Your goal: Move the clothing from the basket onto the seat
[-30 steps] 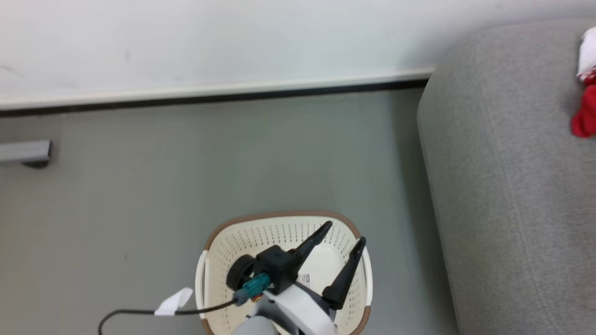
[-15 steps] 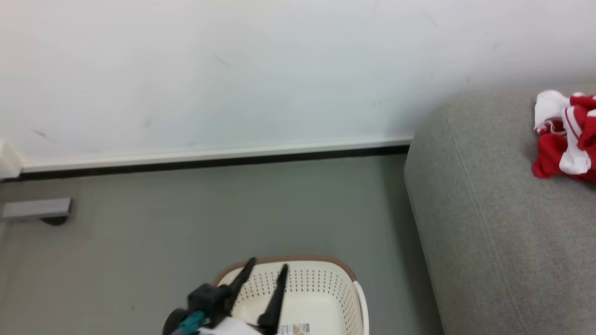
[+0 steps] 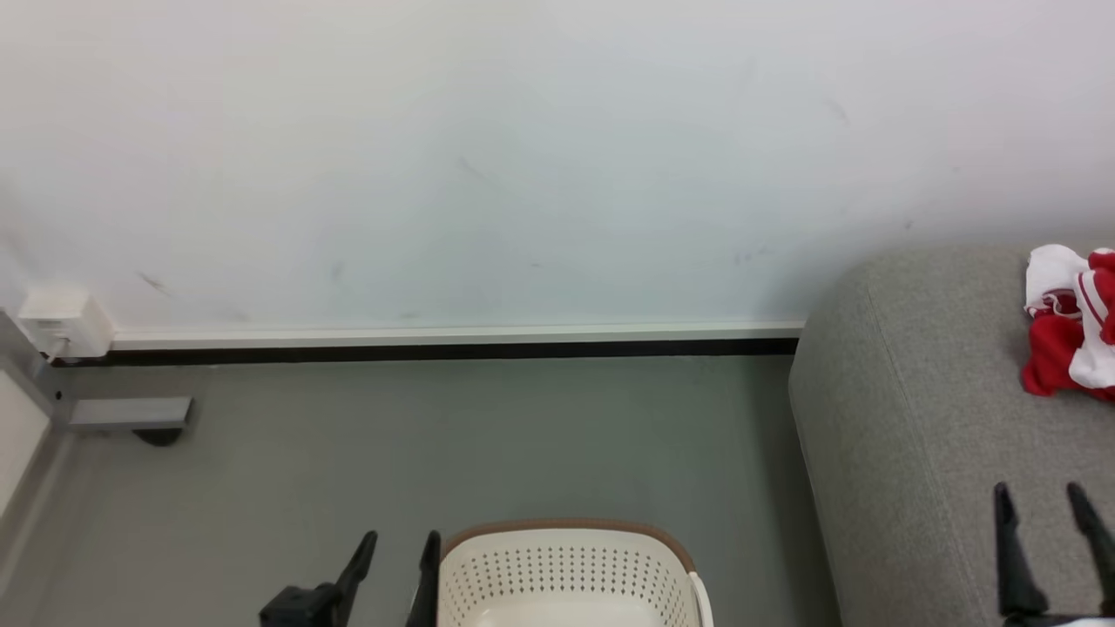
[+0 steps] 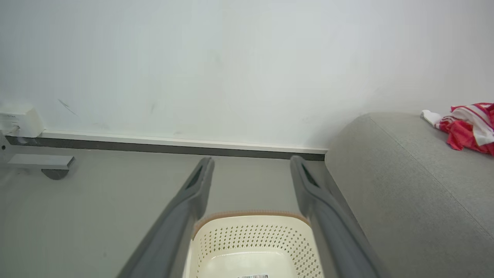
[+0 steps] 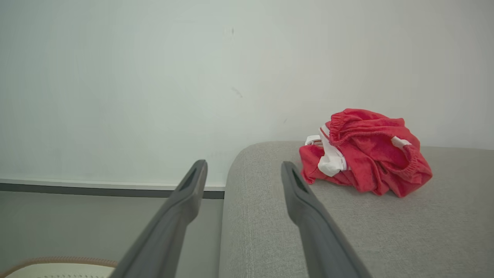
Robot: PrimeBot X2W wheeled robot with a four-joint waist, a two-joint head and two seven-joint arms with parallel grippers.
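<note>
Clothing [image 5: 364,154] — red garments with white trim and thin white stripes, gathered elastic hems showing; crumpled into one loose heap on top of the seat [image 3: 923,453], toward its far side. Seat: large, light-grey fabric, rounded end, stitched seam along the top. Basket [image 3: 566,570] — cream perforated plastic, brown rim band, white side handle; stands upright, near the seat's rounded end, not touching it. A small printed label lies on its pale bottom.
</note>
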